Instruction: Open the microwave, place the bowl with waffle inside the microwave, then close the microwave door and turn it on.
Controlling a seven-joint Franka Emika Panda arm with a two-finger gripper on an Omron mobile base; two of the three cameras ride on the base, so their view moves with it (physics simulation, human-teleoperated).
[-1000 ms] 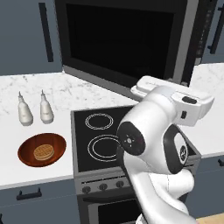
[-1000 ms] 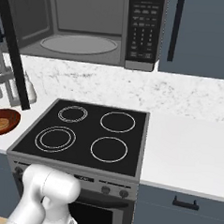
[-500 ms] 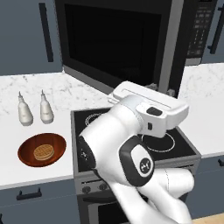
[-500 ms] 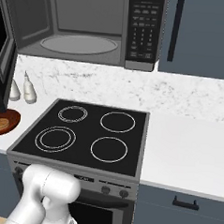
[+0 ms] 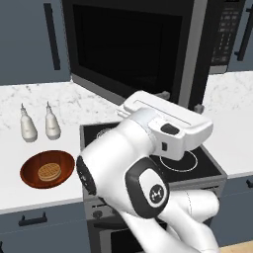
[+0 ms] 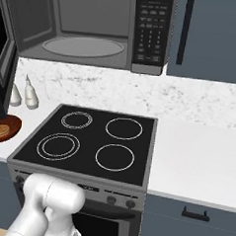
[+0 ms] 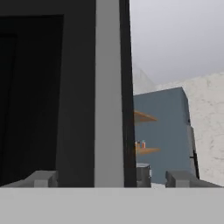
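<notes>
I saw the microwave door (image 5: pixel 131 49) swung wide open toward me, black window facing the left base camera. Microwave (image 6: pixel 93 27) cavity was exposed, grey walls, glass turntable inside, keypad strip on its right. In the hand view the tool (image 7: pixel 111 179) had its fingertips (image 7: pixel 41 178) spread wide apart, door's grey edge frame between them. Bowl (image 5: pixel 48 169) sat on the white counter (image 5: pixel 29 192) left of the stove (image 6: pixel 91 143), waffle (image 5: pixel 49 172) lying inside it. Two small white bottles (image 5: pixel 38 124) stood behind the bowl, near the wall. My arm (image 5: pixel 143 163) was bent over the stove front.
</notes>
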